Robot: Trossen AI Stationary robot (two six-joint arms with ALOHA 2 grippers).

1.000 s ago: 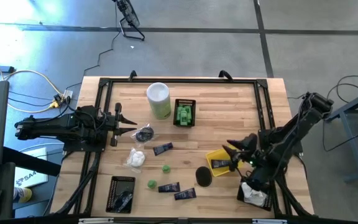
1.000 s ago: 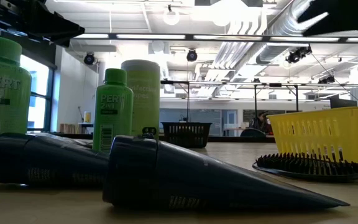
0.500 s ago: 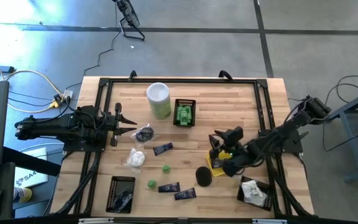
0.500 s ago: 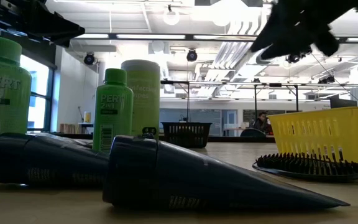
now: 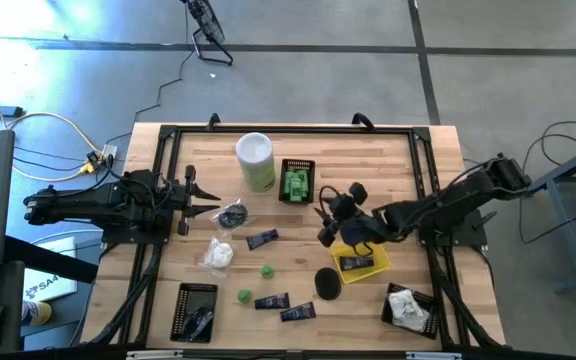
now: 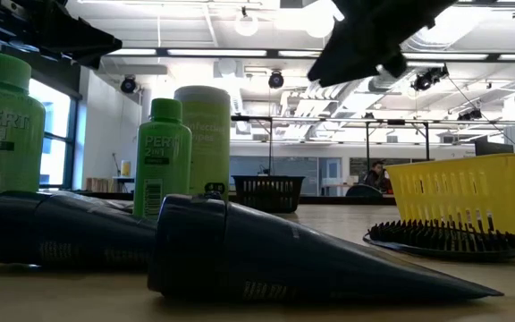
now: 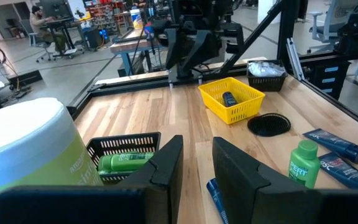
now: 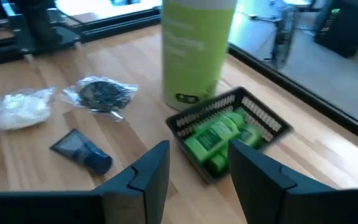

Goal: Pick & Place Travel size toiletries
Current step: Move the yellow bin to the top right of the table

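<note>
The travel size toiletries lie scattered on the wooden table: navy tubes point(image 5: 262, 239) point(image 5: 272, 301), little green bottles point(image 5: 266, 271) point(image 5: 243, 295), a white soft packet point(image 5: 218, 255), a dark round piece in a clear wrap point(image 5: 232, 215) and a dark round brush point(image 5: 328, 283). One navy tube point(image 5: 356, 263) lies in the yellow basket point(image 5: 375, 248). My right gripper point(image 5: 321, 225) point(image 8: 197, 152) hovers open and bare between that basket and the black basket of green bottles point(image 5: 297, 182). My left gripper point(image 5: 206, 198) point(image 7: 197, 146) waits open at the table's left edge.
A tall white-and-green canister point(image 5: 255, 160) stands at the back, beside the black basket. A black basket point(image 5: 196, 312) sits at the near left. Another black basket point(image 5: 409, 307), holding white packets, sits at the near right. A black frame point(image 5: 288, 131) rims the table.
My right gripper has swept from above the yellow basket's near right side toward the table's left and a little toward its far edge, rolling as it went. It now hangs near the black basket of green bottles. Its fingers stay apart and hold nothing.
</note>
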